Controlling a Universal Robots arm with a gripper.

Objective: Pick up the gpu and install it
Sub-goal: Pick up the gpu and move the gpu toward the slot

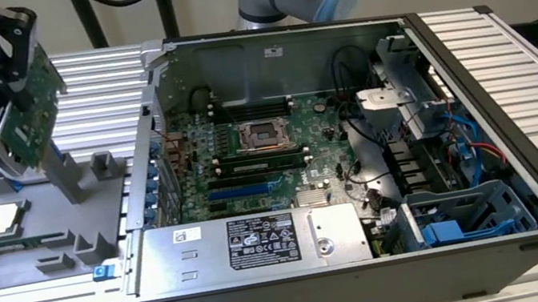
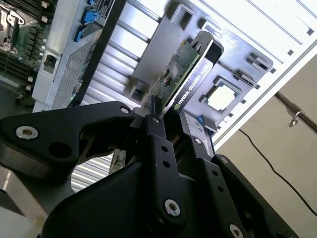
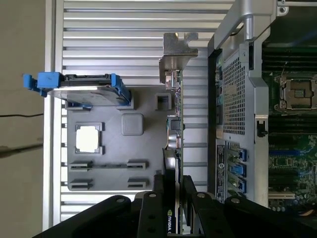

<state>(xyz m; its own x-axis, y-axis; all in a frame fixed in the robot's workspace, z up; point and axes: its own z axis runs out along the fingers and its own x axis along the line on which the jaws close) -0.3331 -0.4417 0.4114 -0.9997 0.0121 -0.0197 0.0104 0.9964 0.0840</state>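
Gripper (image 1: 12, 42): we find it clenched on the gpu (image 1: 28, 104), at the exterior view's left
Gpu: we see it held on edge, near upright, over the grey tray (image 1: 47, 251); silver bracket (image 3: 176, 52) at one end
Tray: we note a blue-clipped hard drive (image 3: 84, 92); square chip (image 1: 1, 219)
Computer case (image 1: 266, 58): open, beside the tray; motherboard (image 1: 261, 164) exposed

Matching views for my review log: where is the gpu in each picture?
Exterior view: gpu held high at the exterior view's left, over the grey tray.
Second wrist view: gpu edge-on, clamped between the fingers.
First wrist view: gpu edge-on between tray and case.
Shared landmark: square silver chip in the tray.
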